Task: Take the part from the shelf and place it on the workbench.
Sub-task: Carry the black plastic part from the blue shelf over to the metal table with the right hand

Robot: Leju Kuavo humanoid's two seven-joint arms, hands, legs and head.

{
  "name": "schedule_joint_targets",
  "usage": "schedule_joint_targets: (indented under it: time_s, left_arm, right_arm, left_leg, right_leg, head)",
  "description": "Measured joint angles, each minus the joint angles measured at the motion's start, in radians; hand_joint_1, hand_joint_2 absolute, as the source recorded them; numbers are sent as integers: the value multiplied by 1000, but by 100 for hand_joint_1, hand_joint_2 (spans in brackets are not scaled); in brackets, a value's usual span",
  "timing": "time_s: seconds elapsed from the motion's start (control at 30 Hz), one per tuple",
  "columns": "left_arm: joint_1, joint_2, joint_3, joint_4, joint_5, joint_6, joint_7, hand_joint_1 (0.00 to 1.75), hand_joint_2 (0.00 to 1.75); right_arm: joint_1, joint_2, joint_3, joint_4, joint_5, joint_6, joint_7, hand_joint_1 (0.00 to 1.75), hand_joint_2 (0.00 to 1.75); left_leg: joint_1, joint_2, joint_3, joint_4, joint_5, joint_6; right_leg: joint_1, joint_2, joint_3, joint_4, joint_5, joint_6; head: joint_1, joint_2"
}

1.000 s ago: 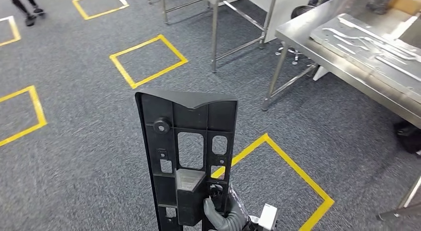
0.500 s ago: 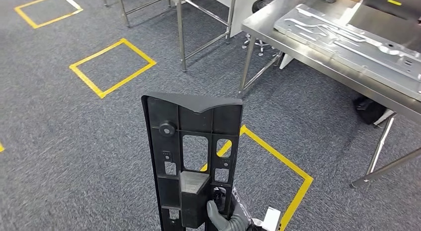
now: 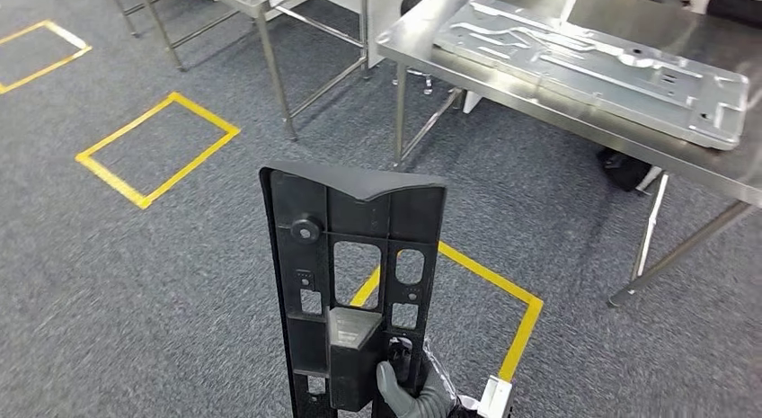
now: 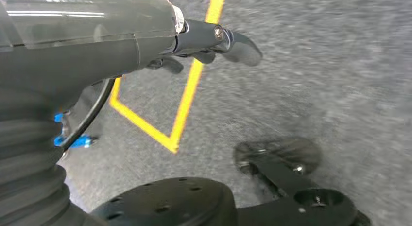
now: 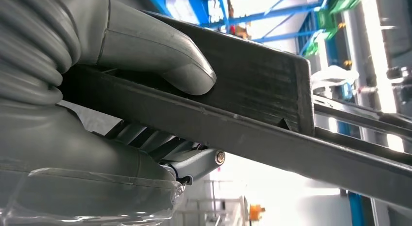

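In the head view I carry the part (image 3: 355, 283), a tall black plastic panel with cut-outs, upright in front of me. My right hand (image 3: 409, 395) grips its lower right edge from behind. Close up, the thumb of that right hand (image 5: 145, 46) presses on the part's dark edge (image 5: 243, 95). The steel workbench (image 3: 422, 40) stands ahead to the upper right, apart from the part, and a long grey metal plate (image 3: 593, 63) lies on it. My left hand (image 4: 204, 39) hangs over the carpet with its fingers apart and nothing in them.
A second steel table frame (image 3: 270, 49) stands at the back left. Yellow tape squares (image 3: 157, 148) (image 3: 503, 301) mark the grey carpet. The workbench legs (image 3: 400, 112) and a dark bag (image 3: 624, 166) sit under the bench.
The whole scene has slid left as my view turned toward the workbench, which now looks nearer. The part stays upright in my right hand's grip.
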Motion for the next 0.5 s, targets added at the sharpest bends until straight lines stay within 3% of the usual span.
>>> schedule_joint_targets:
  time_s: [0.03, 0.07, 0.13, 0.2, 0.27, 0.3, 0.33, 0.4, 0.47, 0.5]
  left_arm:
    - [-3, 0, 0, 0, 0, 0, 0, 0, 175]
    - [-5, 0, 0, 0, 0, 0, 0, 0, 175]
    - [-3, 1, 0, 0, -2, 0, 3, 0, 175]
    - [3, 2, 0, 0, -2, 0, 5, 0, 175]
    - [7, 3, 0, 0, -3, 0, 6, 0, 175]
    - [7, 3, 0, 0, -3, 1, 6, 0, 175]
    - [6, 2, 0, 0, -3, 1, 6, 0, 175]
    - [5, 1, -1, 0, -3, 1, 5, 0, 175]
    - [7, 0, -1, 0, -3, 1, 5, 0, 175]
    - [9, 1, -1, 0, -3, 1, 5, 0, 175]
  right_arm:
    - [2, 0, 0, 0, 0, 0, 2, 171, 175]
    - [3, 0, 0, 0, 1, -1, 4, 171, 175]
    - [5, 0, 0, -1, 1, -2, 5, 171, 175]
    - [5, 0, 0, -3, 0, -3, 5, 171, 175]
    - [7, -1, 0, -5, 0, -3, 5, 171, 175]
    - [8, -1, 0, -6, 1, -3, 5, 171, 175]
    - [10, -2, 0, -6, 1, -4, 6, 171, 175]
    - [11, -4, -1, -10, 0, -4, 5, 171, 175]
    - [9, -5, 0, -12, 0, -4, 5, 171, 175]
    - [10, -6, 0, -13, 0, -4, 5, 171, 175]
  left_leg:
    - [0, -2, -23, 38, -4, -1]
    - [0, -3, -29, 40, 13, -1]
    - [2, -18, 6, -62, 93, 1]
    - [4, -60, 49, -172, 140, 5]
    - [3, -83, 61, -207, 139, 13]
    - [2, -76, 63, -213, 139, 19]
    - [3, -67, 64, -216, 142, 25]
    - [6, -44, 70, -226, 146, 38]
    - [5, -19, 74, -231, 145, 46]
    - [3, -5, 75, -231, 143, 47]
  right_leg:
    - [1, 14, 2, 1, -1, -1]
    - [1, 29, 4, 2, -3, 0]
    - [0, 61, 10, 7, -8, 5]
    - [-1, 88, 6, 17, -14, 14]
    - [-4, 107, -6, 23, -13, 27]
    - [-6, 116, -10, 22, -11, 34]
    - [-7, 116, -12, 23, -11, 40]
    - [-5, 78, -30, 60, -33, 51]
    - [-5, 22, -88, 172, -87, 61]
    - [-7, 9, -124, 237, -110, 64]
  head:
    - [0, 0]
    - [0, 0]
    - [0, 0]
    - [0, 0]
    - [0, 0]
    - [0, 0]
    - [0, 0]
    - [0, 0]
    - [0, 0]
    - [0, 0]
